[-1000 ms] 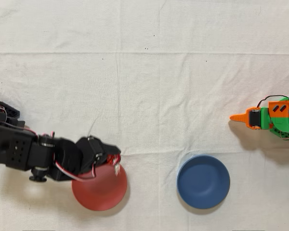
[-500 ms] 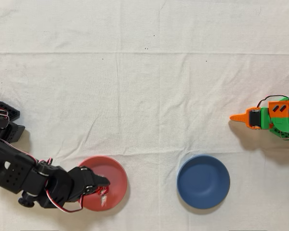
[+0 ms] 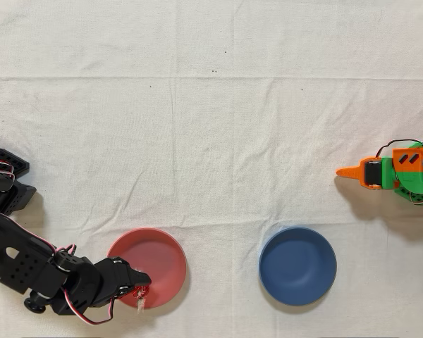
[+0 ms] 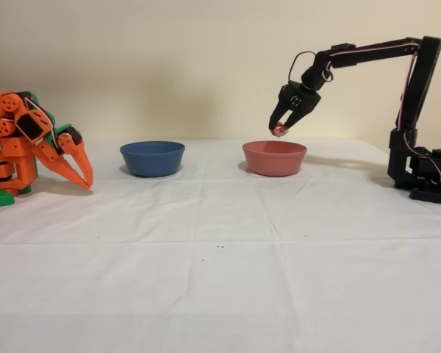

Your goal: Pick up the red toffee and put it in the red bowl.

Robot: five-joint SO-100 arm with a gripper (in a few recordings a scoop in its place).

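The salmon-red bowl [image 3: 151, 264] sits near the lower left in the overhead view and right of centre in the fixed view [image 4: 274, 157]. My black gripper [image 4: 279, 129] hangs just above the bowl's middle in the fixed view, shut on the red toffee [image 4: 278, 130]. From overhead, the gripper [image 3: 140, 289] is over the bowl's lower left part, and the toffee [image 3: 142, 291] shows at its tip with its whitish tail [image 3: 140, 303] pointing down over the rim.
A dark blue bowl [image 3: 297, 265] stands to the right of the red one in the overhead view, left of it in the fixed view [image 4: 152, 157]. The idle orange arm [image 3: 395, 172] rests at the right edge overhead. White cloth covers the table.
The black arm has swung toward the lower left in the overhead view, carrying the toffee from the red bowl's upper rim to its lower left part.
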